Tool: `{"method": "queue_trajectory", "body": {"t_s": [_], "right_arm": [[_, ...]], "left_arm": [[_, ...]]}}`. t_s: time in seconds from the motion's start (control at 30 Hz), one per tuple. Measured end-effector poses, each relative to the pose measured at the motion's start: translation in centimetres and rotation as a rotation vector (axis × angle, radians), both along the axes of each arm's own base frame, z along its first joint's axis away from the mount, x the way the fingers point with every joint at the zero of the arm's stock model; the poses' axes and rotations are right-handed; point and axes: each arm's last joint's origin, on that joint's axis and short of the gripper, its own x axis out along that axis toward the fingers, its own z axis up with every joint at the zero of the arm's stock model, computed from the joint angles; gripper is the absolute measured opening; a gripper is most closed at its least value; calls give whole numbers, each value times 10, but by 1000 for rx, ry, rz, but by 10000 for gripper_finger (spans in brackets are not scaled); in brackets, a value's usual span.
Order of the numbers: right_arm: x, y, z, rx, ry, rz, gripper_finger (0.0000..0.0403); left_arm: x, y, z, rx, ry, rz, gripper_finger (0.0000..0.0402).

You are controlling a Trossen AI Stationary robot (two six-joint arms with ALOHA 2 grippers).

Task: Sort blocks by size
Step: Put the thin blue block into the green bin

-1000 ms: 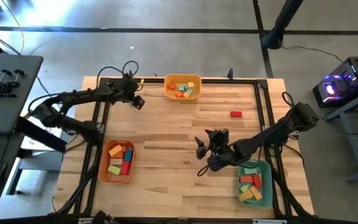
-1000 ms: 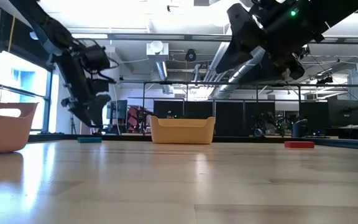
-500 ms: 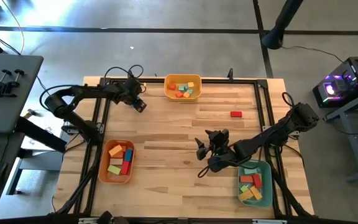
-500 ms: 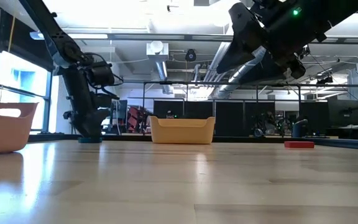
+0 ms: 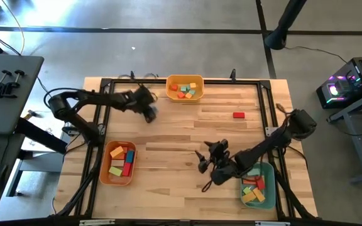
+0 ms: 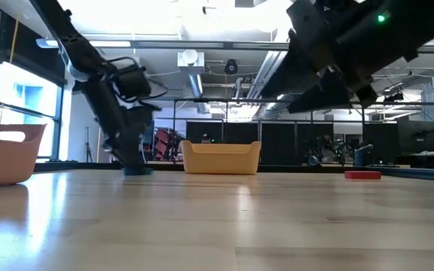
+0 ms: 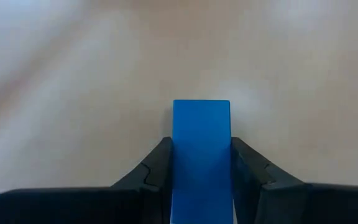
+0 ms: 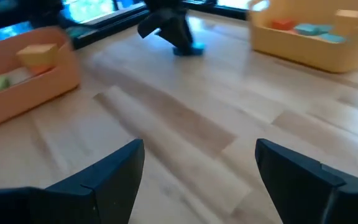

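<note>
Left gripper (image 7: 201, 180): we see its two dark fingers (image 7: 151, 177) pinching a blue block (image 7: 201, 155), one against each long side, with the block's far end sticking out past the tips.
Where it is: in the high view the left gripper (image 5: 148, 113) sits low over the far left part of the table (image 5: 187, 132), just left of the yellow bin (image 5: 185, 88); the low view shows the block (image 6: 137, 171) down at the tabletop.
Right gripper (image 8: 197, 180): we see its fingers spread wide with nothing between them; it (image 5: 207, 164) hangs above the near middle of the table.
Red block (image 5: 238, 115): lies alone on the far right of the table, well apart from both grippers.
Bins: the yellow bin at the far edge, an orange bin (image 5: 119, 163) near left and a green bin (image 5: 257, 184) near right each hold several blocks.
</note>
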Motion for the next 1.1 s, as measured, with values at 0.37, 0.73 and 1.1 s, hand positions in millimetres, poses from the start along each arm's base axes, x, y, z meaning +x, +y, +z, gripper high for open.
{"method": "queue_trajectory", "body": {"t_s": [0.37,0.73,1.1], "right_arm": [[5,52,17,-261,-141,201,302],[11,59,68,-342,-357,452,302],[35,49,84,-461,-306,448,302]], "left_arm": [[76,-111,36,121,-548,-531,82],[82,-208,79,264,-1012,-848,82],[75,-235,91,358,-1119,-789,82]]}}
